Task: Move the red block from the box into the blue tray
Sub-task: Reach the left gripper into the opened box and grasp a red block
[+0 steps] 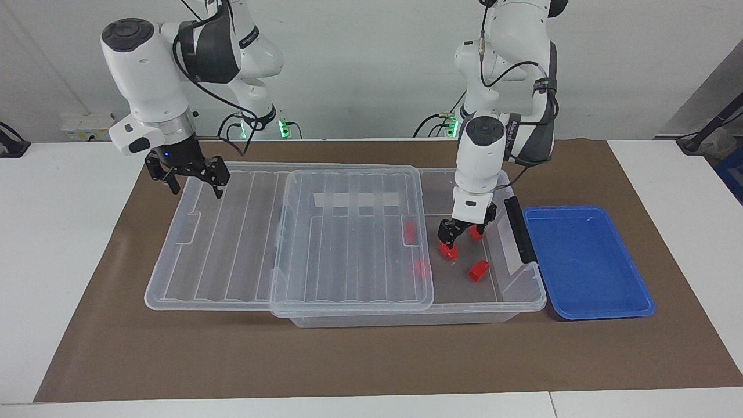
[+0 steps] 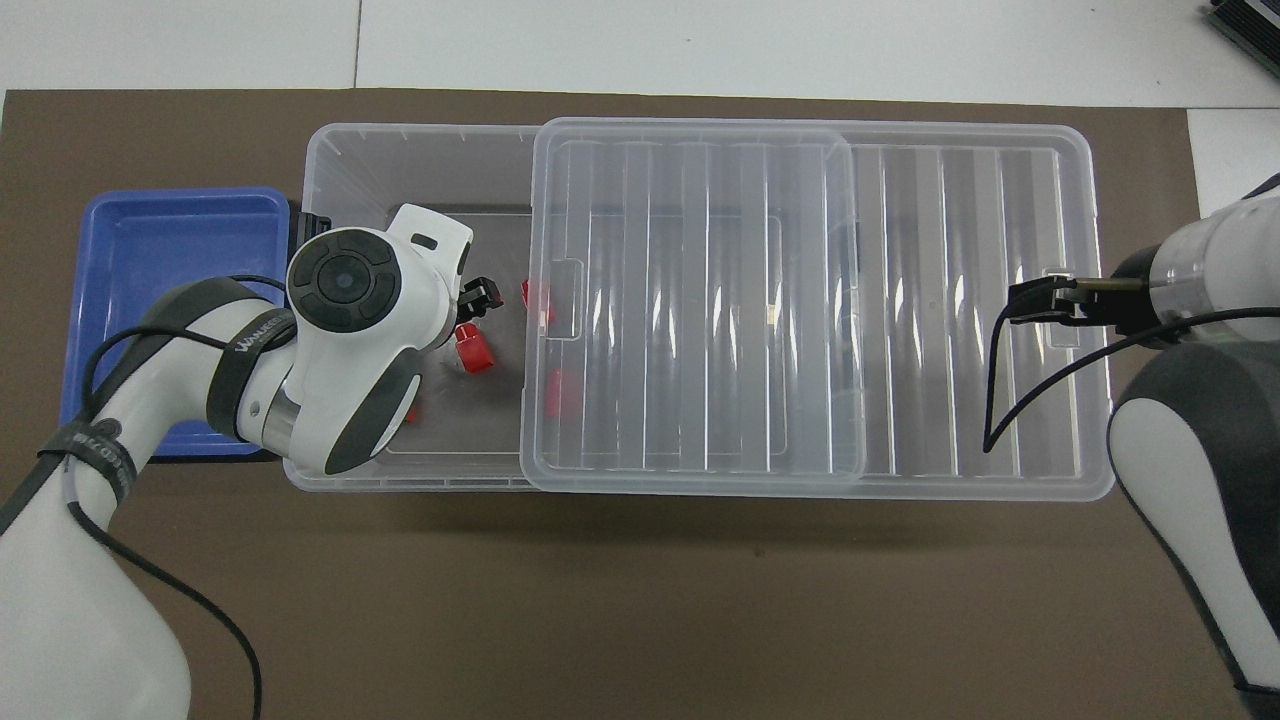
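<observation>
Now our left gripper reaches into the box, fingers spread around a red block; four more lie inside, the blue tray sits bare beside it, our right gripper hangs open over the lid

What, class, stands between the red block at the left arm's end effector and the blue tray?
Only the box's end wall with its black handle. The left end effector is low inside the box, at a red block. The lid is slid aside; the blue tray sits beside that end.
</observation>
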### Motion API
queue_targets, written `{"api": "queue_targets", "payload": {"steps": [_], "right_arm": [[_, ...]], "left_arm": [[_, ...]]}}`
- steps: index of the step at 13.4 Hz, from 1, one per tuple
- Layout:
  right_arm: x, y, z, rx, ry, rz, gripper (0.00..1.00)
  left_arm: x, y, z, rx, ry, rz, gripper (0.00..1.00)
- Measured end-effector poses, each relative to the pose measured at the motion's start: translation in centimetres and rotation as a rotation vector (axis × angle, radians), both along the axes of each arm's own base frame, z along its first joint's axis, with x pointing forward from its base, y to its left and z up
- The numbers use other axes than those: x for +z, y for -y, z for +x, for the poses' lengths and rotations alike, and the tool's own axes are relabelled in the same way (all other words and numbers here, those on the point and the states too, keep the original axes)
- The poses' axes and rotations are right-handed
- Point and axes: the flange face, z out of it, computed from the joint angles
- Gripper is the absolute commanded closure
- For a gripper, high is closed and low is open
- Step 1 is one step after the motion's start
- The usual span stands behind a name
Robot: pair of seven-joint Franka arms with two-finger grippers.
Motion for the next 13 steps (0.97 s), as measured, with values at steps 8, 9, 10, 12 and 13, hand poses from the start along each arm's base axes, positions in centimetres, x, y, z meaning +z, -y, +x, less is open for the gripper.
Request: {"api": "queue_targets", "payload": {"steps": [8,9,10,12,13], "right_arm": [[6.7,0.4,-0.5,-0.095,-0.008,0.027,0.00],[6.9,0.8,-0.4,-0.104,-0.017,0.026,0.00],[7.0,1.1,-0.4,-0.111,-0.023,0.026,0.00],[6.8,2.0,-0.5,-0.126,-0.046,0.024,0.00],[6.7,2.3,-0.7,-0.132,-0.062,0.022,0.00]], "left_arm": [[-4.0,-0.1,-0.1,-0.024,0.018,-0.005,0.02],[-4.2,-0.1,-0.3,-0.024,0.015,-0.005,0.02],[-4.4,-0.1,-0.4,-0.025,0.013,-0.004,0.03],[-4.6,-0.1,-0.5,-0.026,0.009,-0.003,0.16],[-4.6,-0.1,-0.6,-0.024,0.009,-0.003,0.21]]}}
